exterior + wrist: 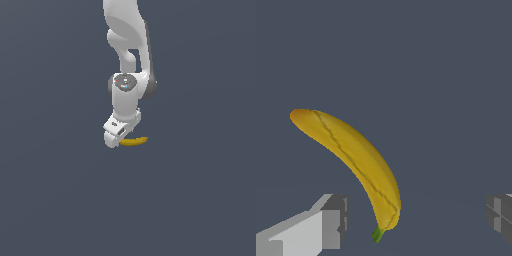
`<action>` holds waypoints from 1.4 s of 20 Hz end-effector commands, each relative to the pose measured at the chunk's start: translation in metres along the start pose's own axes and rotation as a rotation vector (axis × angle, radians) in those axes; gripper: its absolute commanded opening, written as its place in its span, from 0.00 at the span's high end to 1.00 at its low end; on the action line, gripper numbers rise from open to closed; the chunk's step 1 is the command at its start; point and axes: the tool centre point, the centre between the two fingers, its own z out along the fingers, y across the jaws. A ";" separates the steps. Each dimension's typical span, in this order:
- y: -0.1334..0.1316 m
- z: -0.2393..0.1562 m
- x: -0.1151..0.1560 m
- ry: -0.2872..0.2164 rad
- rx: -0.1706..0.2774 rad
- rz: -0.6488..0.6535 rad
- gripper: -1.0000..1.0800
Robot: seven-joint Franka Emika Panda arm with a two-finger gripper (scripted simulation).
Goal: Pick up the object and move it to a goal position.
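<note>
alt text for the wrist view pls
A yellow banana with a green stem lies on a plain dark grey surface, its stem end between the open gripper fingers; neither finger touches it.

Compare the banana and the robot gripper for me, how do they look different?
The banana is yellow with a green stem tip; the gripper is white with grey fingertips. The banana is one curved, rounded crescent; the gripper is blocky, with two fingers standing wide apart. In the exterior view the banana looks thinner than the gripper. Both sit close together over the plain dark grey surface.
</note>
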 end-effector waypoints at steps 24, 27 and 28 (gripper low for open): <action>-0.051 0.036 -0.003 0.025 0.033 -0.551 0.04; -0.052 0.037 -0.003 0.026 0.033 -0.557 0.04; -0.051 0.037 -0.003 0.025 0.033 -0.553 0.04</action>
